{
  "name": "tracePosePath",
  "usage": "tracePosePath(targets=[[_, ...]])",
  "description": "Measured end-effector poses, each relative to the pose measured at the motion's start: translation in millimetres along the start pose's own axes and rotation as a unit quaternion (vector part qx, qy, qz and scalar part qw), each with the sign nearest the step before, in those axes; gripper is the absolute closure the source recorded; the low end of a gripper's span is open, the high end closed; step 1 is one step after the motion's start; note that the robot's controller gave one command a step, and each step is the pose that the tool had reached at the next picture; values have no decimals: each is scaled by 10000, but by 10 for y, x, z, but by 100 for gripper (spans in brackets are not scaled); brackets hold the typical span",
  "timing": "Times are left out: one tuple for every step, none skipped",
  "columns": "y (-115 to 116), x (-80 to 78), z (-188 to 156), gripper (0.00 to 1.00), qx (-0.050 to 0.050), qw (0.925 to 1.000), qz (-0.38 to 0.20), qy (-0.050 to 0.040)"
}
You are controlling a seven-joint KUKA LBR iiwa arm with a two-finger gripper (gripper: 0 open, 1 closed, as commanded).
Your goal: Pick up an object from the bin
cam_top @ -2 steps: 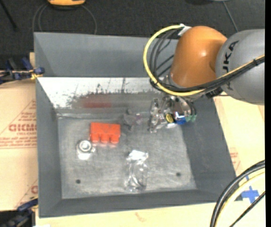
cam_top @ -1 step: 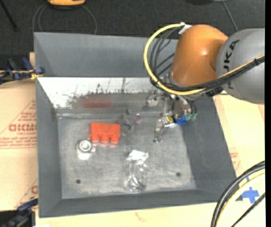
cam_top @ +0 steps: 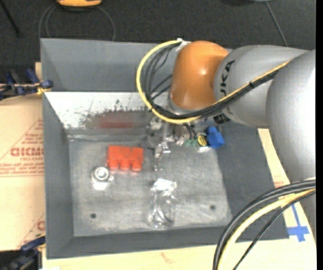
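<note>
Fingers (cam_top: pixel 160 152), their spread impossible to tell, hang low in the bin (cam_top: pixel 206 187) just beside the orange block (cam_top: pixel 125 158), probably placed to grasp it.

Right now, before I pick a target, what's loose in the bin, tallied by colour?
Orange-red block: 1
Silvery round piece: 1
Clear crumpled plastic piece: 1
Blue piece, partly hidden under the arm: 1
Total: 4
</note>
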State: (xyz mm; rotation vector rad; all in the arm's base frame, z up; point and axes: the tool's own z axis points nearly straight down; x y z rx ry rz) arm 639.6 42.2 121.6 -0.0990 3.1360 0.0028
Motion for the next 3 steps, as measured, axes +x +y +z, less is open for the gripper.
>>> tracePosePath(targets=[[562,-83,453,0,7,9984,-559,6],[547,-100,422,100,3,9985,-541,-23],[677,-157,-785,100,-4,9991,-422,-49]])
